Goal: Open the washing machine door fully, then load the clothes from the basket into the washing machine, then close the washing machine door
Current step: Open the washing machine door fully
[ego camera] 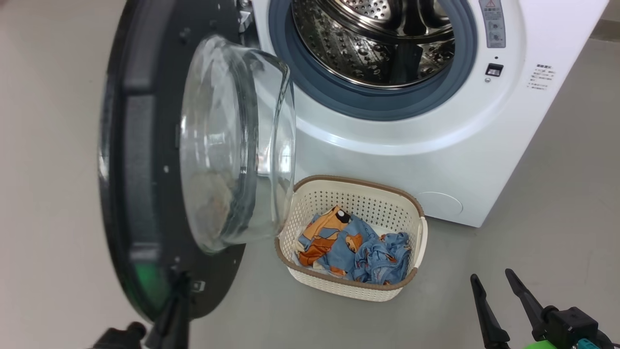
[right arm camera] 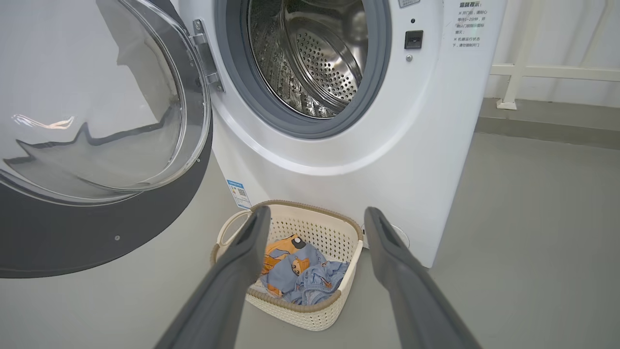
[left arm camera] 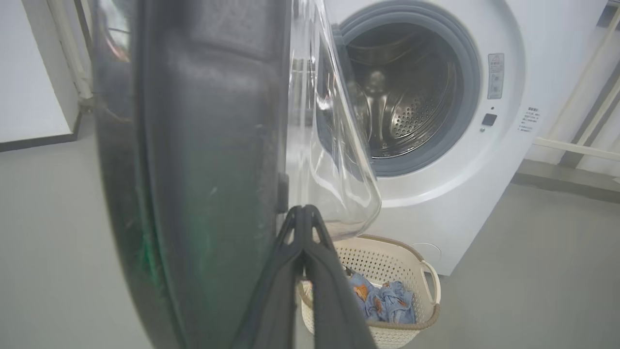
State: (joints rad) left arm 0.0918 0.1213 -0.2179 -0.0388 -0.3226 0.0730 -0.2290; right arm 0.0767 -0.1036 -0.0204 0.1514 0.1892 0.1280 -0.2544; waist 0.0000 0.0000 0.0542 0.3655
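At the lower left of the head view, my left gripper had its jaws pressed together by the lower edge of the washing machine door. Whether it touched the black rim I couldn't tell through the blur. At lower right, my right gripper hung with jaws spread wide, holding nothing. Beyond, mid-frame, the basket sat just before the washing machine, the clothes heaped inside. The door stood swung out at left, and the drum gaped at the top.

The washing machine carries a printed notice headed "温馨提示".
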